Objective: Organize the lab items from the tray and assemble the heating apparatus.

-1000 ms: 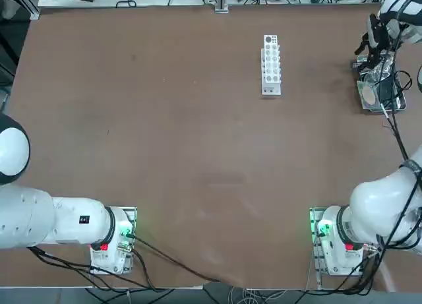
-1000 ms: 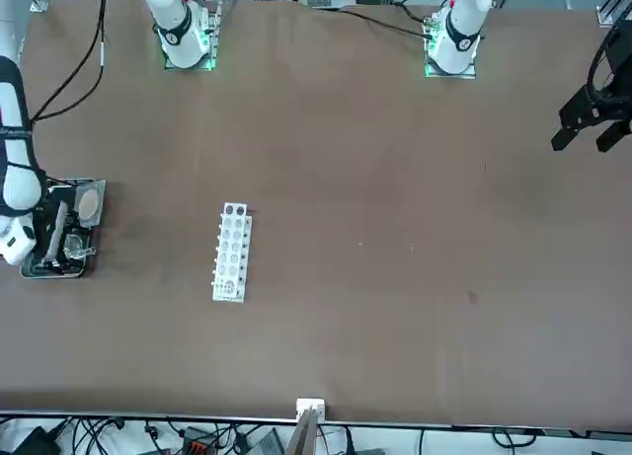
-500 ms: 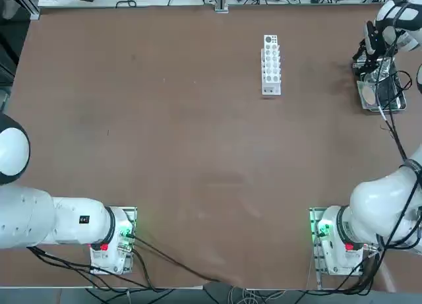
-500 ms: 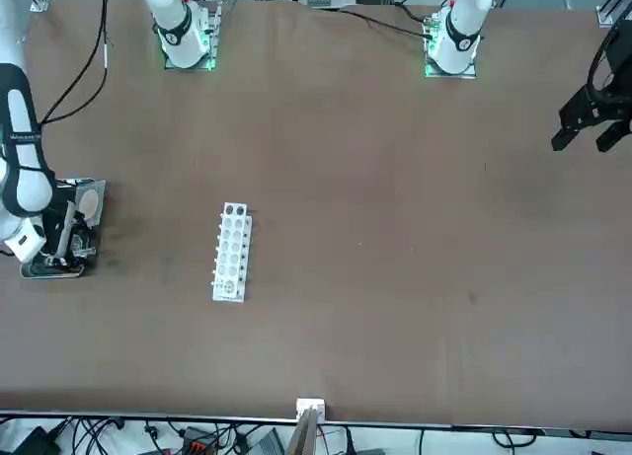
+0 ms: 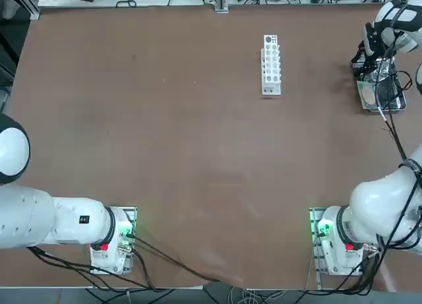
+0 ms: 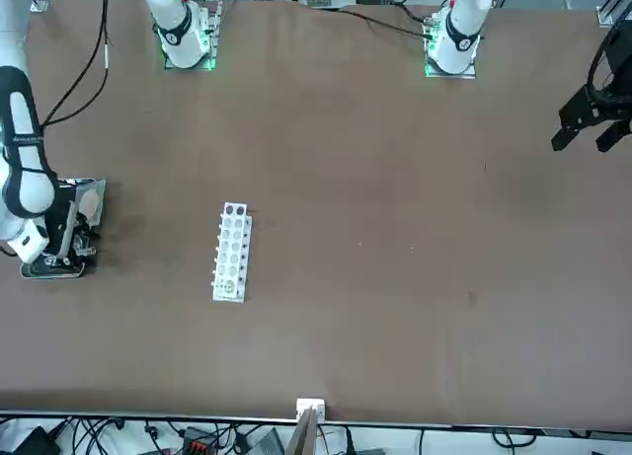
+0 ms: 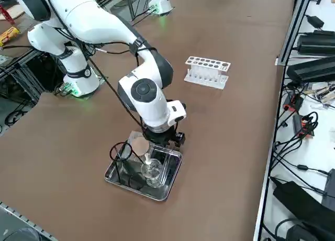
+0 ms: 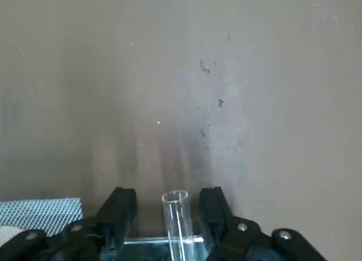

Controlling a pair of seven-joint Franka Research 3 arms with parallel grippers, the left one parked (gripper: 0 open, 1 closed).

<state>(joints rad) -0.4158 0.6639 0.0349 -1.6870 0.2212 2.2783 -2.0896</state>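
The tray [image 7: 163, 188] sits at the table's [image 5: 165, 152] far right edge, with the rack [image 5: 271, 64] well to its left. In the tray lie the mesh [image 7: 139, 145], the ring stand [image 7: 121, 155] and the burner [image 7: 151, 172]. The right pincer [image 8: 169, 207] hangs over the tray, a glass tube [image 8: 177, 218] upright between its fingers [image 8: 120, 210].

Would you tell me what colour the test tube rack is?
White; the test tube rack shows best in the top view.

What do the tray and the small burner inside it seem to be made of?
The tray looks like polished metal: shiny raised rim, dark mirror-like bottom. The burner seems to be clear glass: one sees through it, with bright glints. Clear plastic cannot be excluded.
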